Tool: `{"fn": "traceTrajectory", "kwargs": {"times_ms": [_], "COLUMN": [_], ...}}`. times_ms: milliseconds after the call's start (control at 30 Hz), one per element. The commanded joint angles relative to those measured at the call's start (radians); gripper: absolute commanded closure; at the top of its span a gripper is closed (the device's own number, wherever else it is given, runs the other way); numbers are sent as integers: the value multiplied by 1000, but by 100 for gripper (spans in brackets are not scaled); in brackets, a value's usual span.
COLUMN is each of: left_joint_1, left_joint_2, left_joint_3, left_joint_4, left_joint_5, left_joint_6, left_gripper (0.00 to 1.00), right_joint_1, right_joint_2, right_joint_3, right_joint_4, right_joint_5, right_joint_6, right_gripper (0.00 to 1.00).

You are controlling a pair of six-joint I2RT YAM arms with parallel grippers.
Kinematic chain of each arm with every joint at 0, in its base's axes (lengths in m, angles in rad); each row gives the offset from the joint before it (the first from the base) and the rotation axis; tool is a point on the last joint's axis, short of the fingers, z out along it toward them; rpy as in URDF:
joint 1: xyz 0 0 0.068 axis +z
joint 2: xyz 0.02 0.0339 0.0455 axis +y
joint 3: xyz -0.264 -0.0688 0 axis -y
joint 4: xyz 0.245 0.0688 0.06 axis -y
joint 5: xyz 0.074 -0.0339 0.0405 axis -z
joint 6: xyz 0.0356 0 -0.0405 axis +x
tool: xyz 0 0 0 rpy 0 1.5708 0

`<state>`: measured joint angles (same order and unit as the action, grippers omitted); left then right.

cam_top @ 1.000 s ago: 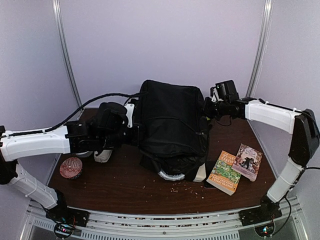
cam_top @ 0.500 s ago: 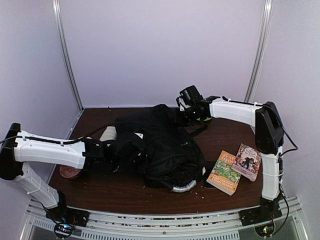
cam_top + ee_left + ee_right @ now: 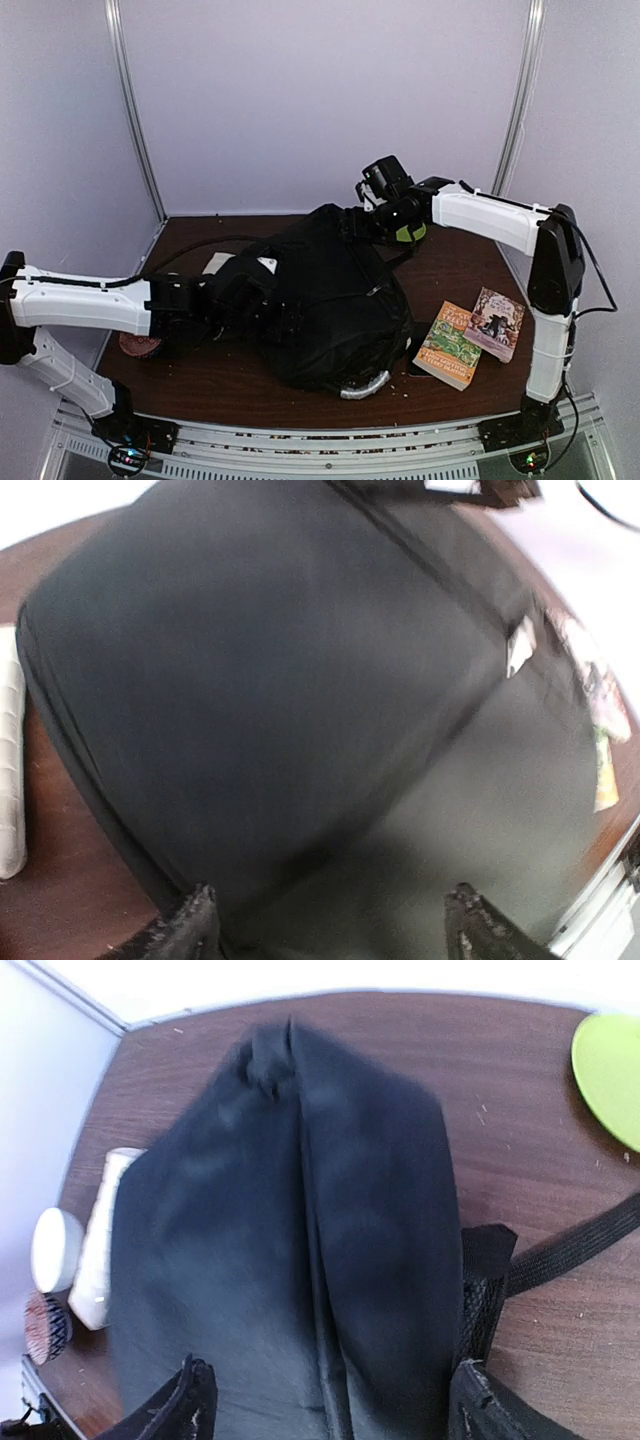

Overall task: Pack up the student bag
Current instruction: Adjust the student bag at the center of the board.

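Two pairs of jaws stand wide apart. The left gripper point(image 3: 330, 935) has its fingertips spread, with the bag point(image 3: 280, 710) filling the view beyond them. The right gripper point(image 3: 330, 1405) is spread the same way over the bag's far end, and neither clamps anything that shows. From above, the left gripper sits at the bag's left flank and the right one at its far end, just beside a green disc point(image 3: 410, 234). A second ago the bag stood upright between the arms, and half a second ago it was toppling leftward. Now it lies slumped flat mid-table point(image 3: 250, 385), its grey handle point(image 3: 362, 384) toward the near edge. The right arm has swung inward with it. The green book point(image 3: 447, 345) and the paler book point(image 3: 494, 322) lie where they were, just right of the bag and outside it. A tin point(image 3: 133, 343) peeks from under the left arm. The bag seems laid down for loading, with the books not yet packed. Whether its zip is open cannot be told, so finding the opening looks like the next job.
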<state>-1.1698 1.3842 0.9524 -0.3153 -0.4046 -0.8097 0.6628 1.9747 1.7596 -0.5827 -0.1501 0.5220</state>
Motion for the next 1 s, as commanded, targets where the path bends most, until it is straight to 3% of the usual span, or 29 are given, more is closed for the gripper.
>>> {"fn": "traceTrajectory", "kwargs": {"times_ms": [0, 67, 233, 367, 500, 633, 967], "left_joint_1": [9, 9, 7, -16, -103, -152, -261], "left_joint_2": [-114, -159, -183, -113, -1, 159, 454], "left_joint_3": [-31, -40, 14, 95, 163, 268, 504], "left_joint_4": [-1, -29, -62, -127, -163, -223, -300], "left_joint_5": [-70, -79, 29, 160, 173, 163, 83], "left_joint_6": [58, 102, 342, 501, 642, 699, 716], "left_gripper": [16, 14, 16, 19, 20, 18, 12], "right_joint_1": [34, 31, 24, 24, 24, 23, 29], "right_joint_2": [-134, -156, -282, -493, -684, -835, -1067], "right_joint_3": [11, -19, -145, -420, -699, -915, -1129], "right_joint_4": [-12, -13, 22, 161, 255, 297, 278], "right_joint_5": [44, 60, 112, 131, 134, 131, 126], "right_joint_6": [-18, -27, -24, 29, 120, 187, 261], "right_gripper": [14, 10, 9, 11, 13, 14, 14]}}
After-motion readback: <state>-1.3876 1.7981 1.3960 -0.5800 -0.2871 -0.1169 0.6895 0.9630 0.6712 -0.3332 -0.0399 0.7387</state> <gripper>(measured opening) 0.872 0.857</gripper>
